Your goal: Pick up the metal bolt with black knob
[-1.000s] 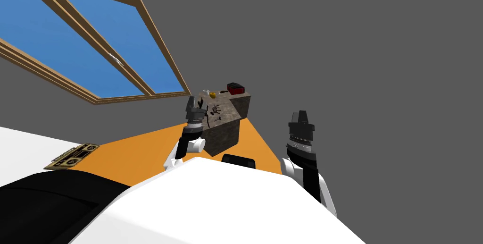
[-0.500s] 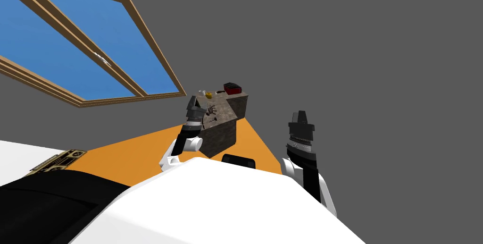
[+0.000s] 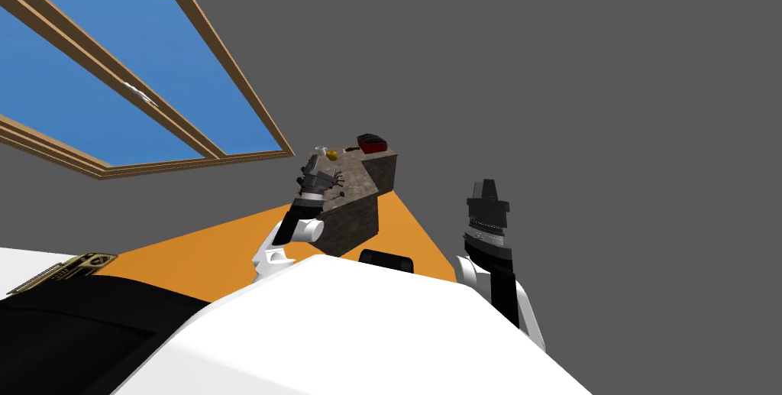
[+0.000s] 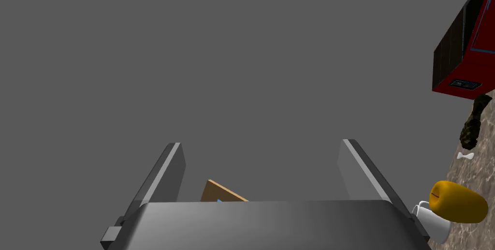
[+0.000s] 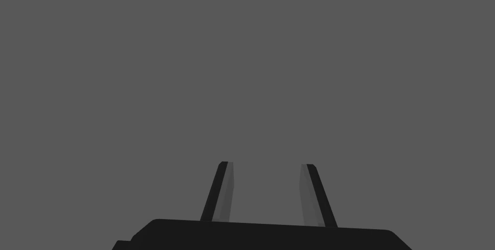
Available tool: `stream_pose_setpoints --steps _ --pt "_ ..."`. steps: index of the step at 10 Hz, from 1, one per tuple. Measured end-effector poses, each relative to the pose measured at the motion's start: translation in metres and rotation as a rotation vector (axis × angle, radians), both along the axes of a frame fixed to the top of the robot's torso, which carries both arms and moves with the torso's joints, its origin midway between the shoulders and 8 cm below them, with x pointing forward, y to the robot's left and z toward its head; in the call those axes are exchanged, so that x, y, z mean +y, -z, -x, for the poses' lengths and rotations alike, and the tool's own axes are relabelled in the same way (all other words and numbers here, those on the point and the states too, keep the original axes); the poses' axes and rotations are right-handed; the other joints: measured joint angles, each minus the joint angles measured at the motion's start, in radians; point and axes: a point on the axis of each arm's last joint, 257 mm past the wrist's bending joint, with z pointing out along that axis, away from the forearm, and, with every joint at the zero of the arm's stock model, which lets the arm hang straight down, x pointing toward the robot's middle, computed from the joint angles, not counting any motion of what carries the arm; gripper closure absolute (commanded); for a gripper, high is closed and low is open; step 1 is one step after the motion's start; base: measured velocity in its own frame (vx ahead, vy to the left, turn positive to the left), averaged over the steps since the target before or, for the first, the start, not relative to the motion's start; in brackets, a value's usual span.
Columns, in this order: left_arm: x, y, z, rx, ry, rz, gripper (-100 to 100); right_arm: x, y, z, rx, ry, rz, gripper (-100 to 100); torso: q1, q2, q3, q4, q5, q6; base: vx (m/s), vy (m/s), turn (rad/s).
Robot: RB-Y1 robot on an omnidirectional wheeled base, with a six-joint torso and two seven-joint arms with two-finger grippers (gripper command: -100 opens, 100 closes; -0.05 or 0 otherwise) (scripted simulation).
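Head view: my left gripper point(image 3: 319, 178) hovers over the table point(image 3: 355, 218). I judge the bolt lies somewhere among the tiny dark bits point(image 3: 338, 181) beside it. Left wrist: fingers point(image 4: 169, 169) spread, empty. Right wrist: right gripper point(image 5: 265, 164) parted, idle. Likely light, stiff, slick: pinch the knob.

flat, even light fills the simulated room: the orange floor point(image 3: 214, 253) reads as one unbroken tone and the window point(image 3: 99, 69) glows a uniform blue. the table point(image 3: 355, 222) shows a paler top over darker sides. the wide head lens rolls the scene, splaying the window frame cornerward. the left gripper point(image 4: 261, 143) catches pale edge highlights; the right gripper point(image 5: 267, 164) reads far darker.
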Motion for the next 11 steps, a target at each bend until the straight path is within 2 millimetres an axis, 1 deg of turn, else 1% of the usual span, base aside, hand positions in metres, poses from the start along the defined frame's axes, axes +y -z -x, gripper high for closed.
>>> stream_pose_setpoints --steps 6,7,8,11 --pt "0.023 0.022 -0.022 0.137 0.027 0.101 -100 0.000 0.000 0.000 0.000 0.000 0.000 0 0.000 0.001 0.000 0.000 0.000 0.000 0.025 -0.050 -0.057" --pt "0.027 0.031 -0.025 0.165 0.029 0.119 -100 0.000 0.000 0.000 0.000 0.000 0.000 0 0.001 0.000 0.000 0.000 0.000 0.000 0.019 -0.018 0.010" --pt "0.028 0.033 -0.027 0.177 0.028 0.125 -100 0.000 0.000 0.000 0.000 0.000 0.000 0 0.002 0.001 0.000 0.000 0.000 0.000 0.020 -0.034 -0.072" --pt "0.042 0.044 -0.037 0.238 0.040 0.182 -100 0.000 0.000 0.000 0.000 0.000 0.000 0 0.000 0.000 0.000 0.000 0.000 0.000 0.028 -0.047 -0.038"
